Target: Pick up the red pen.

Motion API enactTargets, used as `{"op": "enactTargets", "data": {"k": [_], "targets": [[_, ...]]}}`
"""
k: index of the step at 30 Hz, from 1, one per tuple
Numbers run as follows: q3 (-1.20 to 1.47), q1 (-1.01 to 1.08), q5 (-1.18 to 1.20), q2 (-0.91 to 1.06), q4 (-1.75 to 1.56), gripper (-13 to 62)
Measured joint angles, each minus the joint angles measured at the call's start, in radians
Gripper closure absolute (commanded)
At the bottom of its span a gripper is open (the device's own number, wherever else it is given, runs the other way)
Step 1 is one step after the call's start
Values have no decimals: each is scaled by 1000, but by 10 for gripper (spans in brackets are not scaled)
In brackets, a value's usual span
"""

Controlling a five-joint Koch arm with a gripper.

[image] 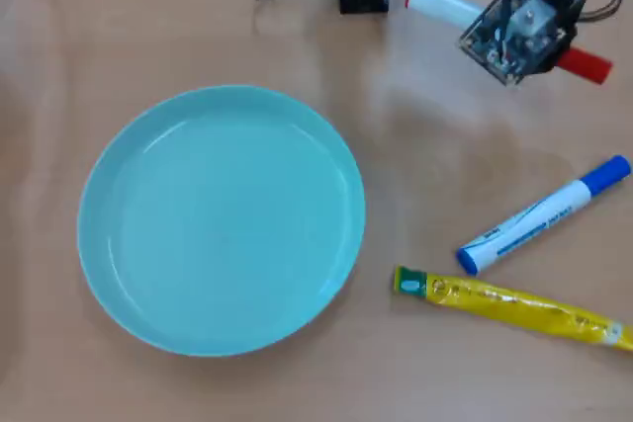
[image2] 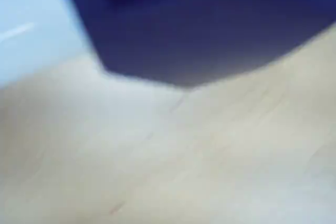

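Red pen (image: 443, 5) — white barrel, red cap

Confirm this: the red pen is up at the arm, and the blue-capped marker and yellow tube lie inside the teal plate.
Wrong on one point: the overhead view shows the blue-capped marker and yellow tube on the table right of the teal plate, not inside it. The red pen is up at the arm.

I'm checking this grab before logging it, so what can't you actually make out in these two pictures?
- Gripper: overhead view, the jaws are hidden under the arm's camera board, so open or shut is unclear.
- Red pen: its middle is covered by that board.
- Wrist view: blurred; only table and a dark shape show.
- Yellow tube: cut off at the right edge.
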Motion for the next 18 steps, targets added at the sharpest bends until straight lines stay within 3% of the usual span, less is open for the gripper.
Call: {"op": "enactTargets", "data": {"k": [12,18], "targets": [[-364,258,-51,40,49,559],[-377,325,-270,41,2,559]]}}
